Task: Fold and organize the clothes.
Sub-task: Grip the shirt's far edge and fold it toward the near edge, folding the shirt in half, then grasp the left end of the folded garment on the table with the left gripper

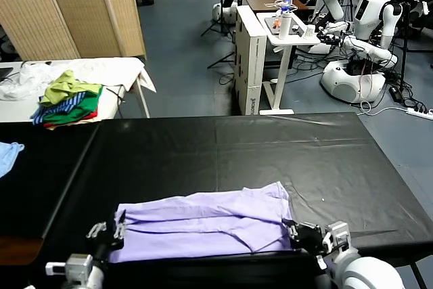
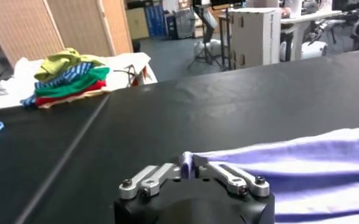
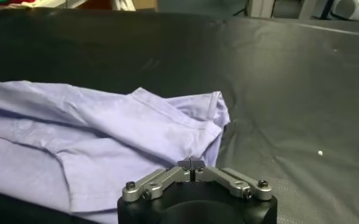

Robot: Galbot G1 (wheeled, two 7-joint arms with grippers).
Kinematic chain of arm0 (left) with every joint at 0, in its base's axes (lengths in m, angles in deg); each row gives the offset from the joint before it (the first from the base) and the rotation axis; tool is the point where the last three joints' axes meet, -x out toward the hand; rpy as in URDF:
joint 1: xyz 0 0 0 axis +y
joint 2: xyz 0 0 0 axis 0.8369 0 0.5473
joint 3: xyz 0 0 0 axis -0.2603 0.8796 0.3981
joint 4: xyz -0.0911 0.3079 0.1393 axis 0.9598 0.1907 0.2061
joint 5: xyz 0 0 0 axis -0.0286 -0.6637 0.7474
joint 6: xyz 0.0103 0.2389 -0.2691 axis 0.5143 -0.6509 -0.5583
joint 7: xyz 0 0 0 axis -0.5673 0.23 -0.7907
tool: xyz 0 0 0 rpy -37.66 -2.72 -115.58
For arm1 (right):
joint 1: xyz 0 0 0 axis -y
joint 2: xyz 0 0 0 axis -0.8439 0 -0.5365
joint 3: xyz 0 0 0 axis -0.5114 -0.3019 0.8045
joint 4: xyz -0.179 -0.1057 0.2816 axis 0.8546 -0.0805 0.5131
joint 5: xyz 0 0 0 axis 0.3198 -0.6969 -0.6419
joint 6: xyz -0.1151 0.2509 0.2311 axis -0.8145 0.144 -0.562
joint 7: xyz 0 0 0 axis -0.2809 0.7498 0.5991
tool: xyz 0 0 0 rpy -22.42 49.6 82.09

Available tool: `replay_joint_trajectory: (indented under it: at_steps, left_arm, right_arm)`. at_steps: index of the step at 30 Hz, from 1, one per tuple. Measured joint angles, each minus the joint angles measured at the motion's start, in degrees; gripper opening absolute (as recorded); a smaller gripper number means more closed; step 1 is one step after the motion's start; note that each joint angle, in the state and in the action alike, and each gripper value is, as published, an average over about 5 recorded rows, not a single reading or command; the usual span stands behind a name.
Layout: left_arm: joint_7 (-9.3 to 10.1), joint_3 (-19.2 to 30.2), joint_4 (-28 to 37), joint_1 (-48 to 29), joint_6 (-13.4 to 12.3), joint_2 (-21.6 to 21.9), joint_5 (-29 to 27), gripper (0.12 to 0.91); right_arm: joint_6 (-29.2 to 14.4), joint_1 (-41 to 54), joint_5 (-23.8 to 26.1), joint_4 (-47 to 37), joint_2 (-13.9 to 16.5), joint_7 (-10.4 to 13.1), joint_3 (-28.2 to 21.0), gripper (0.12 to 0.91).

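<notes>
The clothes are one pale lavender T-shirt lying folded into a long band along the near edge of the black table. My left gripper is at the band's left end. In the left wrist view its jaws stand about half open with the lavender fabric at their tips. At the band's right near corner sits my right gripper. In the right wrist view its jaws are shut where the shirt's edge runs into the tips.
A green, blue and red heap of garments lies on a white table beyond the far left corner. A light blue cloth lies at the left edge. Beyond the table stand a white desk and other robots.
</notes>
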Motion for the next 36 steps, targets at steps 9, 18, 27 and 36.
replay_joint_trajectory:
  at_steps: [9, 18, 27, 36]
  left_arm:
    - [2.54, -2.23, -2.68, -0.04, 3.25, -1.37, 4.72, 0.907]
    - [4.03, -5.49, 0.04, -10.60, 8.82, 3.11, 23.08, 0.907]
    - [4.20, -2.63, 6.12, -18.81, 13.95, 5.89, 30.86, 0.907]
    - [5.41, -1.75, 8.85, -20.02, 18.80, 6.98, 31.50, 0.907]
  right_arm:
    - [0.00, -1.02, -3.26, 3.47, 1.09, -0.17, 3.60, 0.284]
    - [0.00, 5.37, -5.71, 1.15, -0.33, 2.07, 4.26, 0.827]
    - [0.00, 16.13, -5.41, -9.87, -3.79, 3.46, -0.32, 0.907]
    - [0.00, 20.64, -4.10, -15.57, -6.34, 3.56, -3.38, 0.890]
